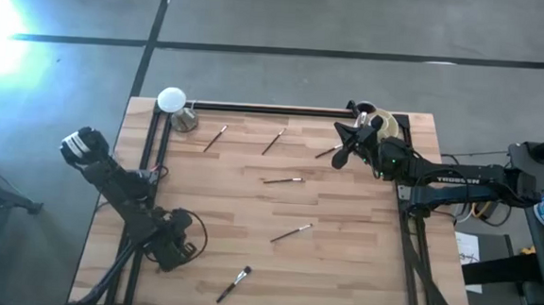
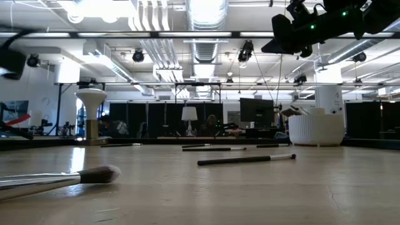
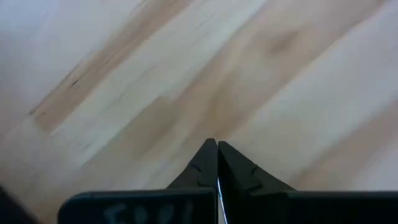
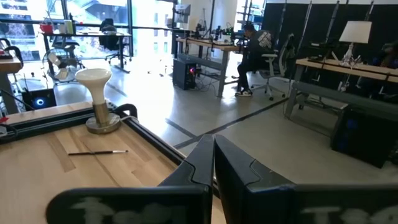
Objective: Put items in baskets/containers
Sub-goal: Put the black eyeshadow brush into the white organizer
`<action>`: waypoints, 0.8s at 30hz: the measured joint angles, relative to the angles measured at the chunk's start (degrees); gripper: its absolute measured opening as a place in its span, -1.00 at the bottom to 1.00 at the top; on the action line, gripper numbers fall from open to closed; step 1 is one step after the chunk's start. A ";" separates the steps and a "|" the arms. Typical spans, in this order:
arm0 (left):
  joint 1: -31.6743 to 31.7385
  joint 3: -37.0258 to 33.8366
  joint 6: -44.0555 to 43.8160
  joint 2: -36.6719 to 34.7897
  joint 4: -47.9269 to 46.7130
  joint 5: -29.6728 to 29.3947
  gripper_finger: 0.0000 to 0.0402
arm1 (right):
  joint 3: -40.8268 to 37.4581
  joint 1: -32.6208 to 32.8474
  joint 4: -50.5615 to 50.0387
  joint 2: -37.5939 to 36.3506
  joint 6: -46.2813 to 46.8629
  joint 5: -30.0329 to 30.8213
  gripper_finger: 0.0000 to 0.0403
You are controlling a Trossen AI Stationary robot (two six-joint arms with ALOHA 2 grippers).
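The right claw, pinched shut, reaches by the cup. The left claw, shut and empty, points down at the counter. One brush lies slanting, maybe tip toward the cup.

We see two dark, near-black arms built of chunky jointed segments. The left arm has a pale grey-white patch at its outer joint and a bulky black wrist block, with thin cables looping beside it. The right arm carries white lettering along its long forearm link. Green indicator lights glow on its housing in the low view. The left gripper shows two matte black wedge-shaped fingers with notched inner edges on a flat black bar with faint embossed lettering. The right gripper looks identical: black tapered fingers, same lettered crossbar.
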 joint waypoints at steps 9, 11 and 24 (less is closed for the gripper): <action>5.45 3.25 12.85 -4.60 0.04 -17.44 -1.00 | 0.00 -0.03 0.74 0.02 -0.22 0.02 -0.96; 8.37 2.89 20.40 -5.50 4.65 -19.81 -1.00 | 0.00 -0.04 0.79 0.02 -0.22 0.01 -0.96; 33.67 -3.32 78.64 -5.12 61.32 -2.30 -1.00 | 0.00 0.00 0.78 0.02 -0.24 -0.02 -0.96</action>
